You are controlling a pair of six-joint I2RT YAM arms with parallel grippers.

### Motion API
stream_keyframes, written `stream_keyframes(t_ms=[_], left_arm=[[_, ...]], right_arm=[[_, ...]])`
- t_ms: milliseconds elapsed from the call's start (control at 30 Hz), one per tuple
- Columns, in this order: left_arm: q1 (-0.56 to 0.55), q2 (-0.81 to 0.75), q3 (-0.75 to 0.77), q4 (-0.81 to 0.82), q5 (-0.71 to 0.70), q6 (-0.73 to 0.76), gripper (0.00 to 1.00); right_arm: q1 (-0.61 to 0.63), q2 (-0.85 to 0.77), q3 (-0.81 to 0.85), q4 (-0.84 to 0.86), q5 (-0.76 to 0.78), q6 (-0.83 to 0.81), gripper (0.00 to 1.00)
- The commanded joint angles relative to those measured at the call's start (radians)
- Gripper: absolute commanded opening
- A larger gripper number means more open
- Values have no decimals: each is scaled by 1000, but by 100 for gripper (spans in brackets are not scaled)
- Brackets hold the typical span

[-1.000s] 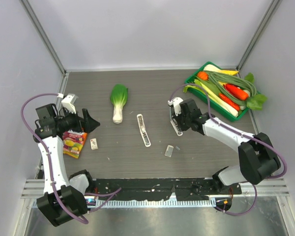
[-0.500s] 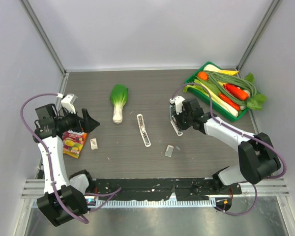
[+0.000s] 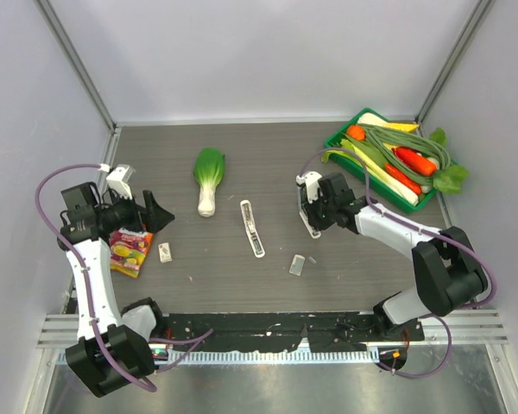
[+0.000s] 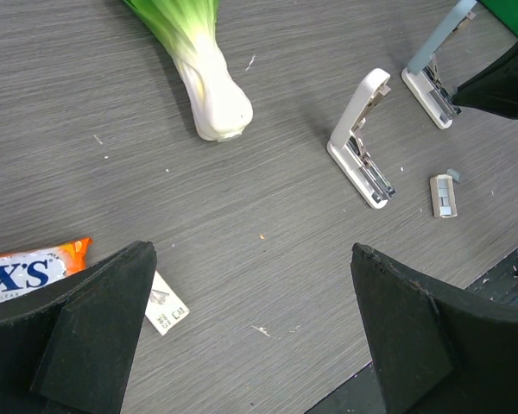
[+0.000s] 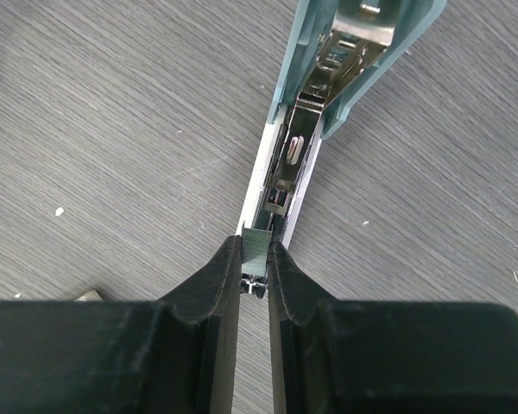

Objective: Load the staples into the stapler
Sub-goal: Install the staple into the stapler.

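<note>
Big picture first: the dark wood-grain table, with the green tray of vegetables off beyond and to the outer side of your right gripper. Your left gripper hangs over the table's left side, fingers spread wide, nothing between them.

The bok choy lies ahead of those fingers, white stalk end pointing back at them. The snack packet pokes out right beside the finger on the left of your wrist view.

Here's the white stapler: hinged open, top raised, silvery channel showing. It lies ahead of your left fingers, toward the right-hand one in that view, and it's apart from both grippers.

On the right, your fingers are drawn narrow, pinching a thin grey-green tab at the near end of the blue-grey stapler, whose lid stands open ahead of the fingertips.

The staples, a tiny whitish box, lie flat just beside your left gripper's packet-side fingertip. A small beige piece lies ahead of the opposite finger.
</note>
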Motion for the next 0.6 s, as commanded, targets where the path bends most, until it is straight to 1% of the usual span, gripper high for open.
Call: stream_keyframes(t_ms=[0, 567], left_arm=[[12, -9, -2, 29, 27, 3, 100], [19, -9, -2, 28, 32, 6, 100]], right_arm=[[-5, 7, 8, 20, -9, 6, 14], [-15, 7, 8, 19, -21, 8, 14]])
